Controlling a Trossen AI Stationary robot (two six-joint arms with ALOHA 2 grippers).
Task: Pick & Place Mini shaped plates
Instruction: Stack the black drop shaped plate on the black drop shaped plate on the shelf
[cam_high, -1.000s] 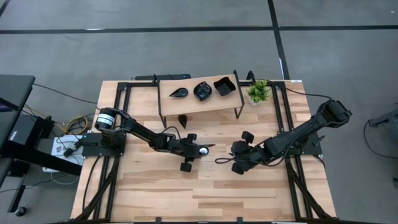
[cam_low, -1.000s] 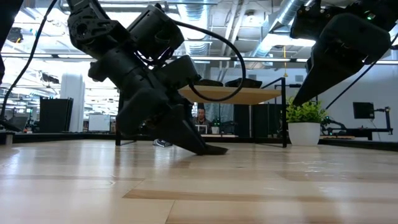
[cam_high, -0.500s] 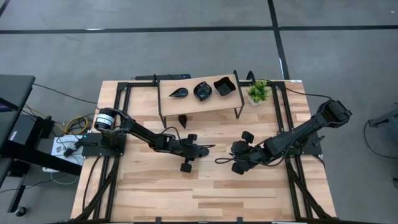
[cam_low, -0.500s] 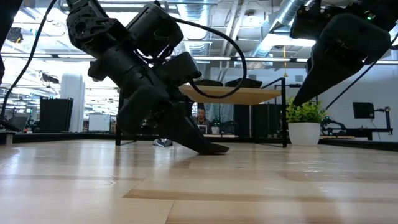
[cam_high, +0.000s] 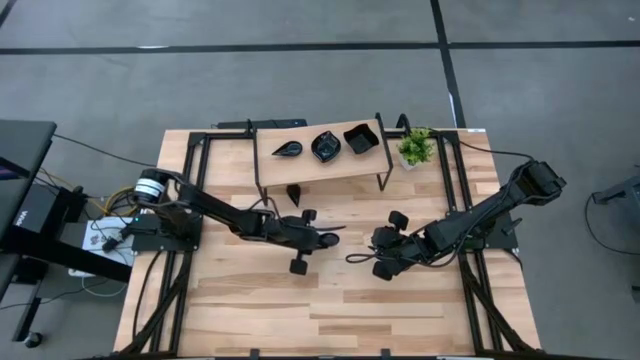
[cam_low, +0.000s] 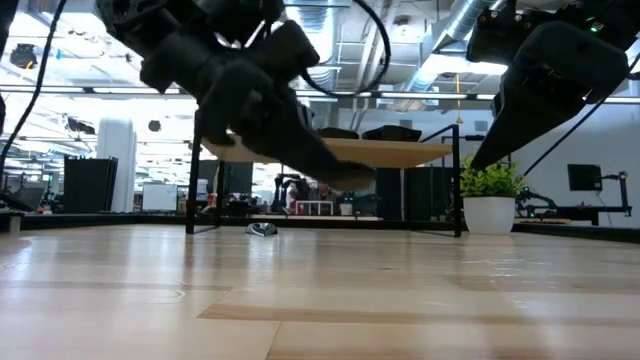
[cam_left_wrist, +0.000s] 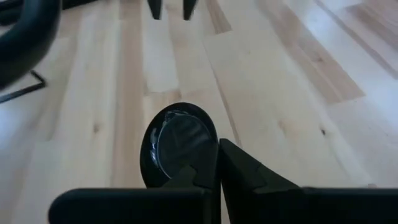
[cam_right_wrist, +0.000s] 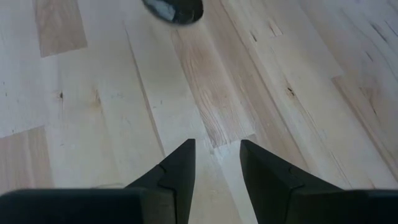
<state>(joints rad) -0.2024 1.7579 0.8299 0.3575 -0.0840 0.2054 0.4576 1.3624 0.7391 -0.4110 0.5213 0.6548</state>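
left gripper (cam_left_wrist: 217, 171), near the middle of the table (cam_high: 330, 300): fingers (cam_left_wrist: 245, 174) pinched together on the rim of a small round glossy black plate (cam_left_wrist: 179, 146), which lies flat beyond and to one side of the fingertips. in the low view this gripper (cam_low: 345, 172) and the plate edge at its tip stand clear above the tabletop, in front of the raised shelf (cam_low: 400, 152). in the high view the held plate shows as a dark spot at the fingertips (cam_high: 328, 239).

right gripper (cam_right_wrist: 217, 149), to the right of the left one and well apart from it: fingers (cam_right_wrist: 264, 165) parted by a narrow gap, nothing between them, bare wood under them. the plate held up by the left gripper is well ahead of the fingertips, partly cut off by the frame edge.

shelf at the far side of the table (cam_high: 320, 150): three black plates rest on it, a leaf-shaped plate (cam_high: 287, 149), a scalloped round plate (cam_high: 325, 146) and a square plate (cam_high: 360, 139), all well beyond both grippers. another small black plate (cam_high: 294, 192) sits on the table below the shelf's front edge, near the left gripper but not touching it.

potted plant (cam_high: 415, 148): just beside the shelf's right end.
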